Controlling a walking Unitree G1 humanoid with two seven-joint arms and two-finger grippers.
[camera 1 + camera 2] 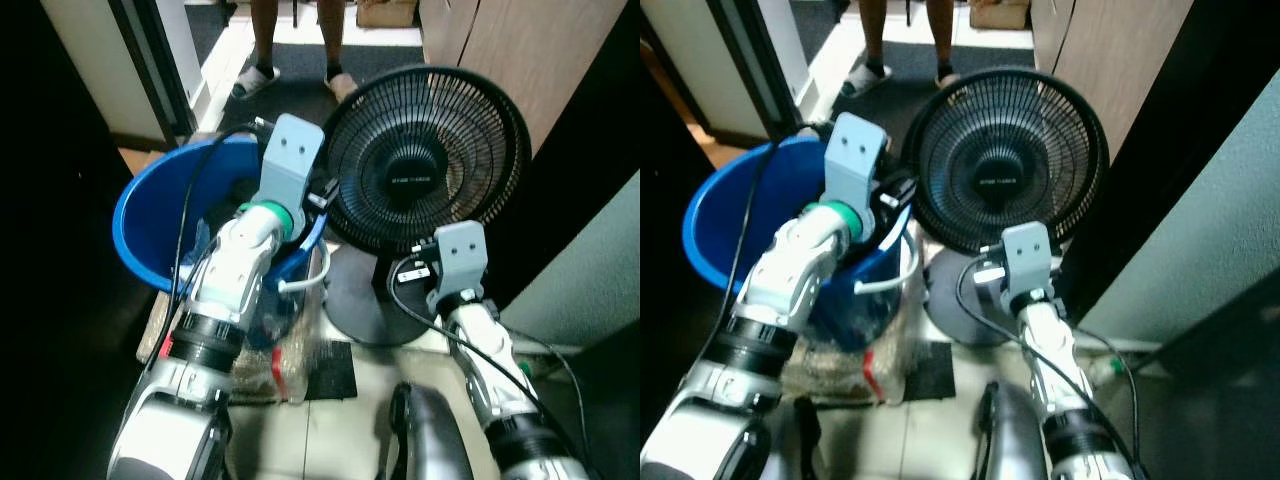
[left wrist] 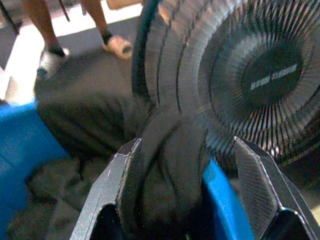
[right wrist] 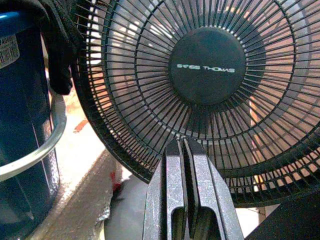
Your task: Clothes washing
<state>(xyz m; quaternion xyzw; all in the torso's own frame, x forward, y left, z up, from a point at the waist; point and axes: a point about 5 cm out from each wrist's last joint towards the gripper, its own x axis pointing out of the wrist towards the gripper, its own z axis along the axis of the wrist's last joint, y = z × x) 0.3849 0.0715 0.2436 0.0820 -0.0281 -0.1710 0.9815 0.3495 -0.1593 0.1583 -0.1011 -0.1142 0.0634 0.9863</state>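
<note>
A single dark grey garment hangs bunched over the rim of the one round blue plastic bucket, at the side nearest the fan, and more dark cloth lies heaped inside the bucket. My left tool sits at that rim with its two black fingers spread wide; the fold of the garment lies between them against one finger, and the other finger stands clear of it, so the tool is open around the cloth and not clamped. A white plastic bail handle curves down the bucket's outer wall. Just beside the bucket stands one black table fan with a round wire grille on a round base, the grille close to the bucket rim. My right tool is held in front of the lower part of that grille, its two fingers pressed flat together with nothing between them. Under the bucket lies one clear plastic-wrapped bundle on the pale tiled floor. Beyond the bucket and fan, a person's two legs in light slippers stand on a dark mat.
</note>
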